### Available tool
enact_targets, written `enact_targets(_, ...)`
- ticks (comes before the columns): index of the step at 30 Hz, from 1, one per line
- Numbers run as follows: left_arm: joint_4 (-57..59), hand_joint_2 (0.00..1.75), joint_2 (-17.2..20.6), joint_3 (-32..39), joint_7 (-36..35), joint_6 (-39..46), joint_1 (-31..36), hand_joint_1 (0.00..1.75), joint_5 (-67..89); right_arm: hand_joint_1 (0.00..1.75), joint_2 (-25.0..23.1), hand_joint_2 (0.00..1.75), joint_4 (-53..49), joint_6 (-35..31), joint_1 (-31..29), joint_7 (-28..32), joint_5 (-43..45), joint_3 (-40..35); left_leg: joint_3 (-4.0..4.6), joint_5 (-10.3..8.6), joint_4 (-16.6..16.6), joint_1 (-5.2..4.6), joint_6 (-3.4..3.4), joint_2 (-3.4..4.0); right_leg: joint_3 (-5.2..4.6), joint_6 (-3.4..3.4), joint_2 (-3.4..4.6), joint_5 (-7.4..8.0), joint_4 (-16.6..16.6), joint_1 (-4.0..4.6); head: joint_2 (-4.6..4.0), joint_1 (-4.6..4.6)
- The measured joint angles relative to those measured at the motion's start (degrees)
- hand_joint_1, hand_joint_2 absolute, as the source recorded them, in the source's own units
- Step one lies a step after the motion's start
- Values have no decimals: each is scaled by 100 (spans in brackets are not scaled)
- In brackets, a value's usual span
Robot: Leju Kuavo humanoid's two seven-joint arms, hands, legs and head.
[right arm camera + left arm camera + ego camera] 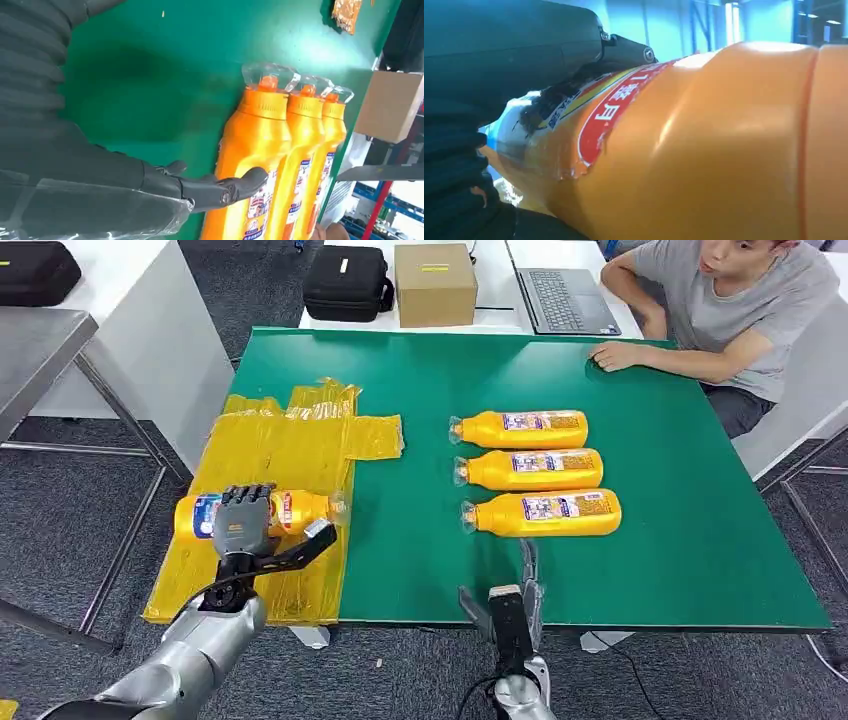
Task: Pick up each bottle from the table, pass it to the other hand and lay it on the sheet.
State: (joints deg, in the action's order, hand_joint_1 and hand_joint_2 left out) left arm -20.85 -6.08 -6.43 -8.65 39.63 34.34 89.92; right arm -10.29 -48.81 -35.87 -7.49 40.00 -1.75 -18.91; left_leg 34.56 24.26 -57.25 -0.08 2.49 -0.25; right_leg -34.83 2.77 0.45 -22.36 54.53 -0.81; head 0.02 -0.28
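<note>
Left hand (pixel 243 523) fingers wrap the labelled middle of one bottle (pixel 300 508) above the yellow sheet (pixel 290 445), near left. Right hand (pixel 508 605) empty, fingers apart, near three bottles (pixel 535 471) lying mid-table. Likely rigid, glossy, slippery plastic; grip mid-body.

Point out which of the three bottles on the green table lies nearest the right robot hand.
The front bottle of the row, closest to the table's near edge, just beyond the right robot hand.

Bright even light; left wrist view blurred.
</note>
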Motion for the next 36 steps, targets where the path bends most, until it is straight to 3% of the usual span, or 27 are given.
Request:
enact_targets(14, 210, 175, -37, -328, 208, -15, 3, 175, 2, 0, -2, 175, 0, 2, 2, 0, 13, -2, -1, 0, 0, 0, 0, -1, 0, 0, -1, 0, 0, 0, 0, -2)
enact_targets(21, 238, 175, -155, -354, 813, -96, -21, 175, -350, 0, -2, 175, -2, -22, 12, 0, 11, -4, -1, 0, 0, 0, 0, -3, 1, 0, -3, 0, 0, 0, 0, -2)
enact_targets(26, 251, 175, -225, -354, 876, -105, -28, 175, -369, 0, 0, 175, -2, -28, 16, 0, 11, -4, -1, 0, 0, 0, 0, -3, 1, 0, -3, 0, 0, 0, 0, -2)
enact_targets(28, 256, 175, -245, -354, 879, -124, -30, 161, -367, 0, 0, 175, -2, -28, 16, 0, 11, -4, -1, -1, 0, 0, 0, -3, 1, 0, -3, 0, 0, 0, 0, -2)
enact_targets(31, 258, 175, -273, -354, 881, -170, -30, 161, -358, 0, 0, 175, -2, -48, 16, 0, -2, -2, -2, -1, 0, 0, -1, -3, 1, 0, -3, 0, 1, 0, 0, -2)
enact_targets(32, 258, 175, -288, -354, 881, -175, -30, 154, -358, 0, 2, 175, -2, -57, 16, 0, -2, -2, -2, -1, 0, 0, -1, -3, 1, 0, -3, 0, 1, 0, 0, -2)
enact_targets(34, 260, 175, -306, -354, 881, -181, -30, 72, -358, 0, 2, 175, -2, -61, 15, 0, -4, -2, -2, -1, 0, 0, -1, -3, 2, 0, -3, 0, 1, 0, 0, -2)
enact_targets(35, 260, 175, -315, -354, 881, -184, -30, 47, -358, 0, 2, 175, -2, -61, 15, 0, -4, -2, -2, -1, 0, 0, -1, -3, 1, 0, -3, 0, 1, 0, 0, -2)
enact_targets(36, 260, 175, -321, -354, 868, -190, -29, 47, -352, 0, 2, 175, -2, -61, 15, 0, -4, 0, -2, -1, 0, 0, -1, -3, 1, 0, -3, 0, 1, 0, 0, -2)
